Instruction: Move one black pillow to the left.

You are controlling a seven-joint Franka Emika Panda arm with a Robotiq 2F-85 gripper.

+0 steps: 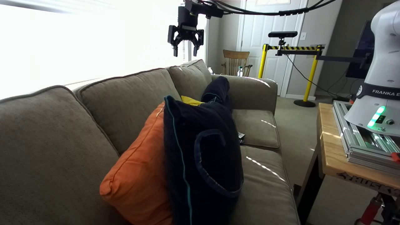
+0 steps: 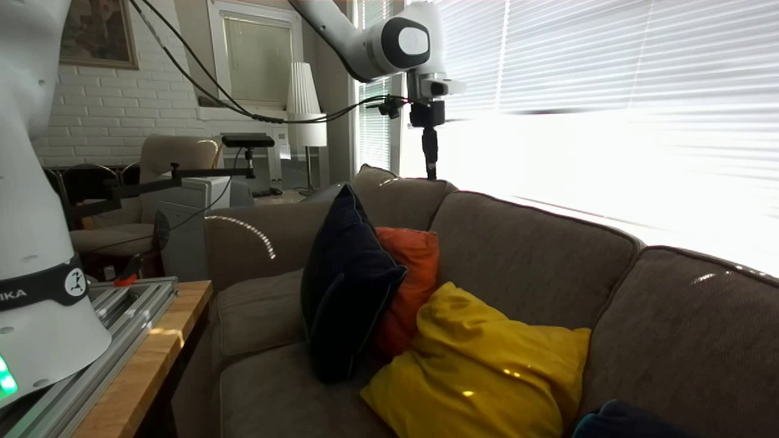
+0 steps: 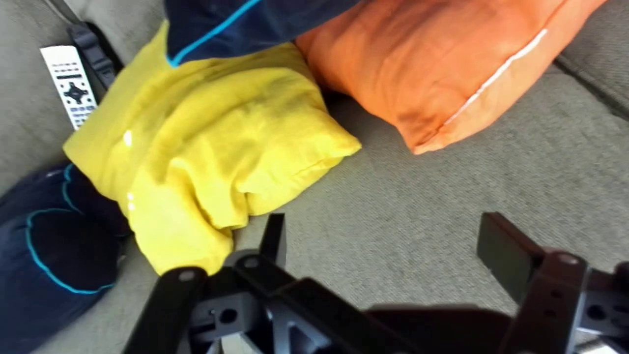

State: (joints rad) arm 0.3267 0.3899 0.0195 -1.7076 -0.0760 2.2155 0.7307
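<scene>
Soft, square black pillow (image 1: 207, 165) with thin blue piping is stood on edge against the lightly creased orange pillow (image 1: 140, 172) on the grey-brown woven couch (image 1: 131, 103). Wrinkled yellow pillow (image 2: 487, 365) is laid alongside; second dark pillow (image 3: 69, 250) is seen on its far side. Arm (image 2: 374, 55) is held out over the couch, fingers (image 3: 506, 258) pointed down, spread wide. Between the fingers, bare couch fabric is shown, bordered by yellow and orange pillow edges.

White glare behind the gripper (image 1: 185, 52)

In both exterior views, the window (image 2: 578, 164) behind the gripper is mostly burnt out to white. Below the gripper, small sun streaks mark the sofa (image 1: 134, 97), and the black pillow (image 2: 347, 292) is very dark. The wrist view is slightly blurred.
</scene>
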